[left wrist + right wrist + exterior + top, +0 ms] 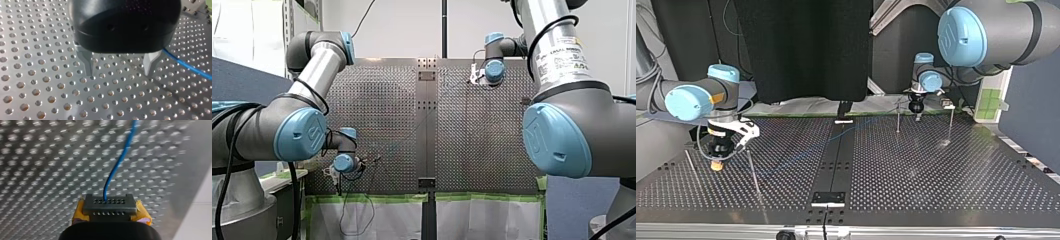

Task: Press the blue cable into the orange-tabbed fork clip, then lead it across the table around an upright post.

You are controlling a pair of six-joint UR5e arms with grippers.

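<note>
My right gripper [110, 207] is clamped on the orange-tabbed fork clip holding the blue cable [117, 162], which runs ahead of it over the table [37, 170]. My left gripper [118, 68] hangs wide apart and empty just above the holes, with the cable passing beside one finger. The cable rounds no post [898, 114] that I can see. I judge only the second step is yet to do.
</note>
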